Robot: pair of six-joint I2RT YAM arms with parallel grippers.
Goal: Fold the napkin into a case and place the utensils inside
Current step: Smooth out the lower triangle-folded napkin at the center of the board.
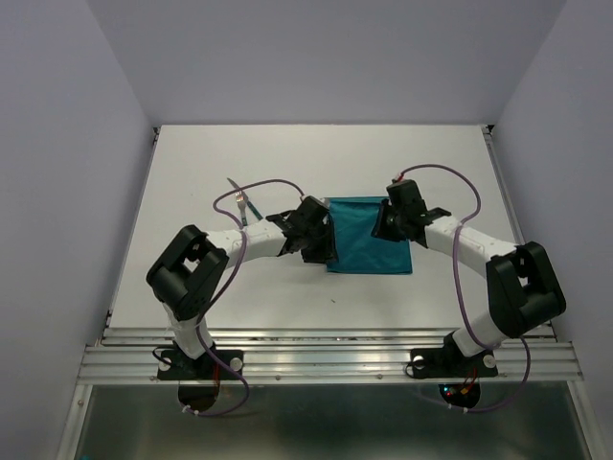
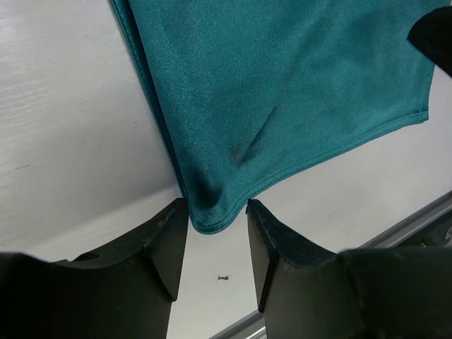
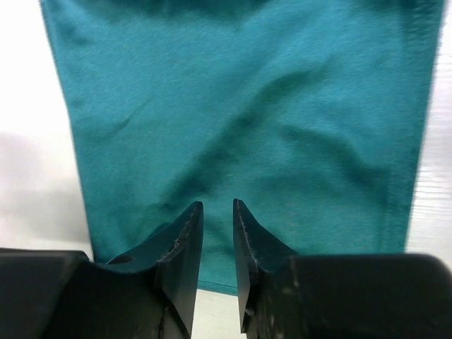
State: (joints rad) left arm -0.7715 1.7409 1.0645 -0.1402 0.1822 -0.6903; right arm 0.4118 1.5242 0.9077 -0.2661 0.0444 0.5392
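The teal-green napkin lies flat on the table as a folded, two-layer rectangle. My left gripper is at its left edge. In the left wrist view the jaws are open, with the near corner of the napkin just between the fingertips. My right gripper is at the napkin's right side. In the right wrist view its jaws stand a narrow gap apart, low over the wrinkled napkin, with nothing between them. The utensils lie behind my left arm, mostly visible.
The white table is walled at the back and both sides. A metal rail runs along the near edge. The right gripper's dark body shows at the top right of the left wrist view.
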